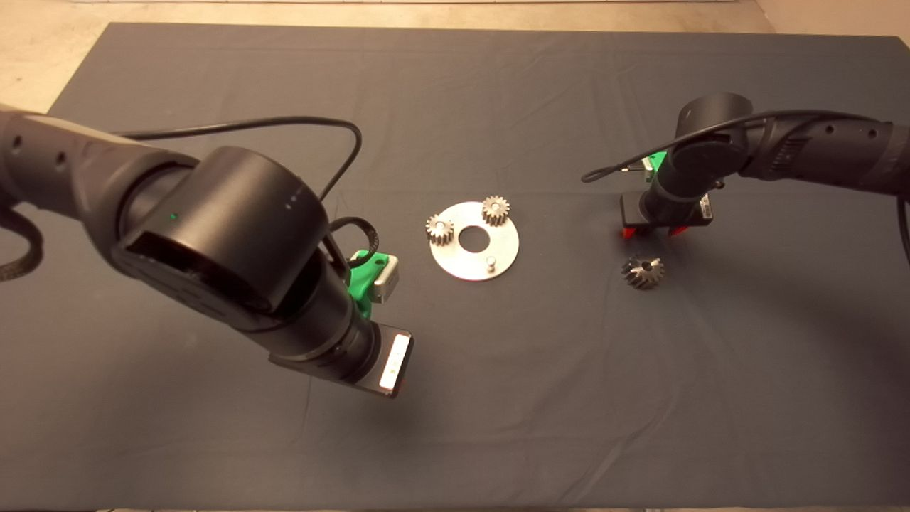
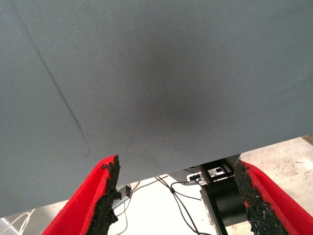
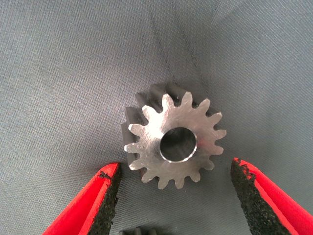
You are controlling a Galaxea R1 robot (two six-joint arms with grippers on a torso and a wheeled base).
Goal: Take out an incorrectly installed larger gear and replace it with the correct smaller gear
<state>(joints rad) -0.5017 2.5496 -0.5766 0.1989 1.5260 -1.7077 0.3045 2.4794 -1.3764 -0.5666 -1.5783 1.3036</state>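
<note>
The smaller gear point(image 3: 176, 142) lies flat on the mat, straight-toothed with a round bore. My right gripper point(image 3: 173, 164) hangs open just above it, one finger on each side, not touching. In the head view the right gripper point(image 1: 654, 231) hides this gear. The larger gear point(image 1: 643, 272), dark with slanted teeth, rests on the mat just in front of that gripper; its edge point(image 3: 142, 230) shows between the fingers. My left gripper point(image 2: 176, 169) is open over bare mat, front left of the plate, its body point(image 1: 387, 370) high over the cloth.
A round steel plate point(image 1: 462, 267) lies mid-mat with two small gears point(image 1: 439, 229) point(image 1: 495, 210) on pegs and one bare peg point(image 1: 490, 263). The left arm's bulk point(image 1: 227, 235) fills the left side. The mat's front edge point(image 2: 274, 144) runs near the left gripper.
</note>
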